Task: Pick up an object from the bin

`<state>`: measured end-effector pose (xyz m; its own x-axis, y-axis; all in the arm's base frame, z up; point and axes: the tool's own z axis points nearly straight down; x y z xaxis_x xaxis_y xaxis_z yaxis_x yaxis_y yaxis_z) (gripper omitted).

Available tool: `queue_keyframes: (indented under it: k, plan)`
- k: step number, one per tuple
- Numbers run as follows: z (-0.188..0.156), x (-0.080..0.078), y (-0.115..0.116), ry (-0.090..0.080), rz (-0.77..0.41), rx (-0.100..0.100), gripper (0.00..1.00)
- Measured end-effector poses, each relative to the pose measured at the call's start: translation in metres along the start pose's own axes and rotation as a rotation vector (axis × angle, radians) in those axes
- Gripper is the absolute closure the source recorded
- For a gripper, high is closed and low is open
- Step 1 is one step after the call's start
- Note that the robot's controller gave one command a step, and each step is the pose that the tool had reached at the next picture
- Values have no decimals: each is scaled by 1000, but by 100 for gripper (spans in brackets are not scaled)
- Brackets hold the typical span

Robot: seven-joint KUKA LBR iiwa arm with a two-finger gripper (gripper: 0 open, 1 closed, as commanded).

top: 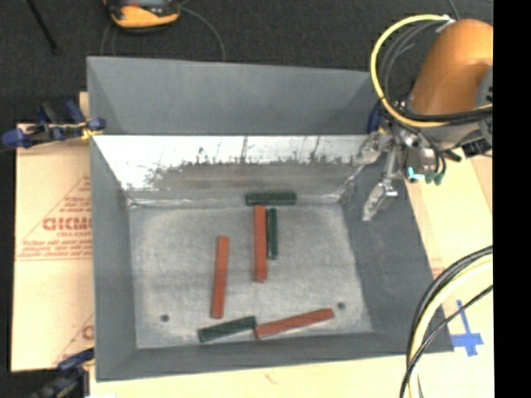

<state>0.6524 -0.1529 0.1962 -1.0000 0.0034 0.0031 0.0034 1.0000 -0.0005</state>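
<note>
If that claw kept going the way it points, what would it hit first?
Probably the bin's sloping right wall, just below the gripper, though depth is unclear from this view.

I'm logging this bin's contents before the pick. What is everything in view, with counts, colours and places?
bin: one, grey metal, middle of the view.
red sticks: three, red; one left of centre, one at centre, one slanted along the front.
green sticks: three, dark green; one crosswise near the back wall, one beside the centre red stick, one at the front.
handheld device: one, orange and black, on the floor beyond the bin.
gripper: one, metal, over the bin's right sloped wall.
orange cover: one, on the wrist.
cables: several, yellow, round the cover.
</note>
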Motion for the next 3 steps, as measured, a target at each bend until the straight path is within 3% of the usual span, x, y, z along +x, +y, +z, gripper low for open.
queue_keyframes:
  k: [1, 2, 3]
  plan:
    - [-5, -2, 0, -9, -3, 2, 0]
    - [54, 70, 45, -10, -41, 2, 0]
    - [61, 66, 54, 0, -50, -1, 0]
